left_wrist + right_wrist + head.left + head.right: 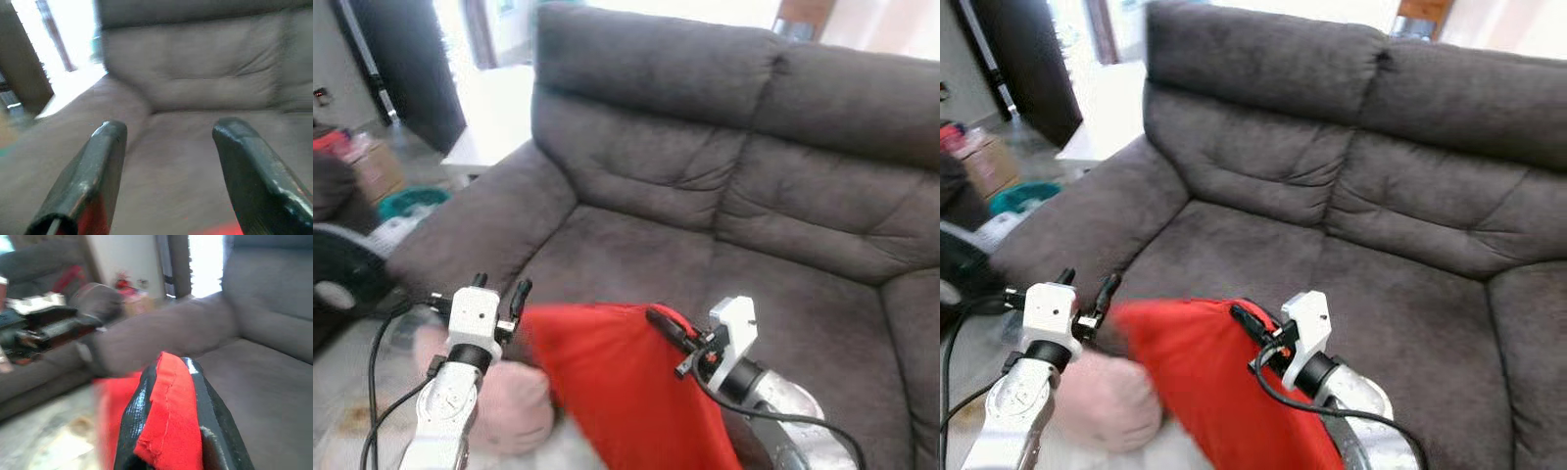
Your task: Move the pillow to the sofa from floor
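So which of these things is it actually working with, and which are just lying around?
Working with:
red pillow
grey sofa
right gripper, clamped on the pillow's edge
left gripper, open beside the pillow

Lying around:
pink cushion
cardboard box
teal basin

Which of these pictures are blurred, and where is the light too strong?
Both eye views are slightly soft, with the window above the sofa blown out white. Left wrist view: motion blur on the left gripper, glare at its upper corner. Right wrist view: blurred background, sharper red pillow edge pinched in the right gripper.
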